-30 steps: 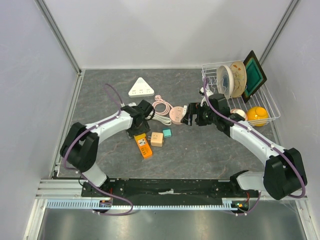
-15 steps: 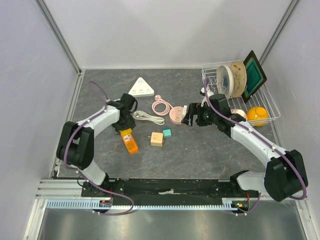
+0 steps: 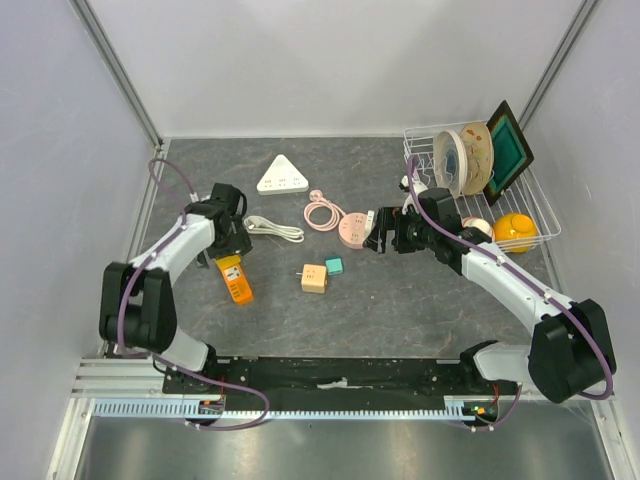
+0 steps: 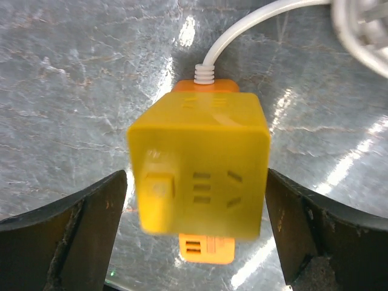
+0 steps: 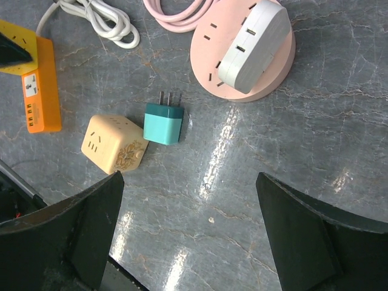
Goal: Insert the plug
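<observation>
Apparently post-release: holding nothing, L claw (image 4: 195,213) wide astride strip (image 4: 200,151) by left edge of table (image 3: 400,300). Next prob. move wide L claw to white triangular strip.

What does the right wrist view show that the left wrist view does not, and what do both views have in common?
Only the right wrist view shows the pink round socket with a white adapter on it, the teal plug, the beige cube and the pink cable. Only the left wrist view shows, close up, the switch and socket holes on the yellow end of the orange power strip. Both show that strip, its white cable and the grey table.
</observation>
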Available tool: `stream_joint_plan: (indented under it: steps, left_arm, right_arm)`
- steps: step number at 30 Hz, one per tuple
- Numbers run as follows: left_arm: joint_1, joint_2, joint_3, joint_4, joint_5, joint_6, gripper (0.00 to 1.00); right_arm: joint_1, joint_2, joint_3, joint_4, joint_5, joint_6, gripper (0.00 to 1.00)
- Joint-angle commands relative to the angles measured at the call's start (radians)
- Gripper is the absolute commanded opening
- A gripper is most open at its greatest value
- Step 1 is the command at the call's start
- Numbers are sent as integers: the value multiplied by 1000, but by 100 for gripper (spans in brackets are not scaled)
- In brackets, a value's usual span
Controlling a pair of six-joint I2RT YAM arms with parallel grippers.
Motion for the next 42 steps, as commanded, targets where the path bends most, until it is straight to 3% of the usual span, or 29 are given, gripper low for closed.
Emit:
stream_joint_plan:
  steps: [1, 5, 11, 17, 23, 29, 34, 42]
  left_arm:
    - [-1, -165, 63, -31, -2, 66, 99]
    - [-1, -184, 268, -48, 96, 161, 100]
    - [-4, 105, 570, 21, 285, 215, 100]
    - [-2, 430, 833, 151, 339, 229, 100]
    - [13, 659, 991, 293, 428, 272, 100]
    - [59, 825, 1147, 337, 555, 251, 100]
    - [65, 911, 1195, 305, 673, 248, 99]
    - [64, 810, 962, 323, 781, 260, 91]
  right_arm:
    - [-5, -18, 3, -8, 0, -39, 98]
    - [-3, -39, 8, -18, 11, -56, 98]
    - [-3, -41, 14, -20, 14, -71, 98]
    - [-3, -16, 0, -9, -15, -99, 98]
    - [-2, -2, -9, 2, -58, -114, 98]
    - [-2, 7, -20, 2, -70, -126, 98]
    - [-2, 28, -21, 0, -70, -128, 98]
    - [-3, 28, -24, 5, -81, -128, 98]
